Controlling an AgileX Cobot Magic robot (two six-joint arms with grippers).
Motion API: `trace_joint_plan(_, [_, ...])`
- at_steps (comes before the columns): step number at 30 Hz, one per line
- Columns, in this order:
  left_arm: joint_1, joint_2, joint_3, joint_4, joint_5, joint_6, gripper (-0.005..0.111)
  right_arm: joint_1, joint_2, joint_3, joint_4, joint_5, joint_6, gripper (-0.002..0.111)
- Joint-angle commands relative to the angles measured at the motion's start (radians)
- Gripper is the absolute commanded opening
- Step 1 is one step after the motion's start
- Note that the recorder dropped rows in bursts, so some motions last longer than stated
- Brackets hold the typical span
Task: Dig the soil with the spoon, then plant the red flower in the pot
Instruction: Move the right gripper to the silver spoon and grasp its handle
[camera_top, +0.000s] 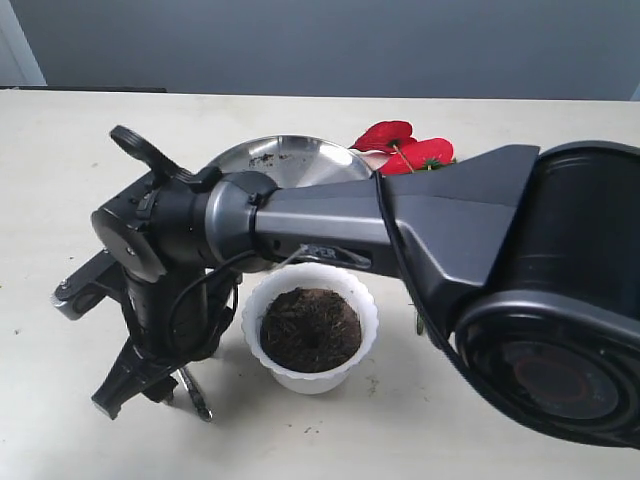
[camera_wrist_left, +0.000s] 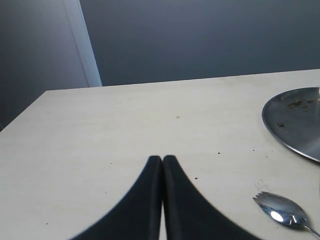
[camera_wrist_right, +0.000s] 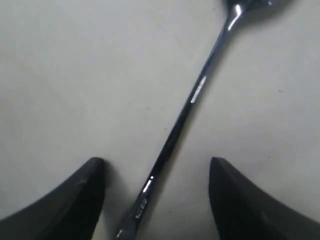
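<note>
The silver spoon (camera_top: 197, 393) lies flat on the table left of the white scalloped pot (camera_top: 312, 385). My right gripper (camera_top: 158, 386) reaches across, down over it. In the right wrist view the spoon's thin handle (camera_wrist_right: 190, 100) runs between the fingers of the open right gripper (camera_wrist_right: 157, 165), touching neither. Dark soil (camera_top: 310, 328) with a small hollow fills the pot. The red flower (camera_top: 400, 148) lies behind the arm at the back. My left gripper (camera_wrist_left: 162, 159) is shut on nothing, high over bare table, with the spoon's bowl (camera_wrist_left: 280, 212) off to one side.
A round steel plate (camera_top: 290, 160) with soil crumbs sits behind the pot, also visible as the plate (camera_wrist_left: 295, 120) in the left wrist view. The right arm's bulky body (camera_top: 520, 280) covers the right of the table. Soil specks dot the tabletop.
</note>
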Motion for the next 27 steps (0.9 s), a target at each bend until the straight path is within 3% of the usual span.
trace_joint_plan(1, [-0.007, -0.005, -0.004, -0.008, -0.006, -0.002, 0.0, -0.002, 0.022, -0.004, 0.009, -0.006, -0.004, 0.049])
trace_joint_plan(6, [-0.007, -0.005, -0.004, -0.008, -0.006, -0.002, 0.0, -0.002, 0.034, -0.004, 0.016, 0.005, -0.006, 0.014])
trace_joint_plan(9, [-0.007, -0.005, -0.004, -0.008, -0.006, -0.002, 0.0, 0.009, 0.034, -0.004, 0.006, 0.022, -0.006, 0.001])
trace_joint_plan(27, [-0.007, -0.005, -0.004, -0.008, -0.006, -0.002, 0.0, 0.054, -0.123, -0.004, -0.062, -0.061, -0.026, -0.001])
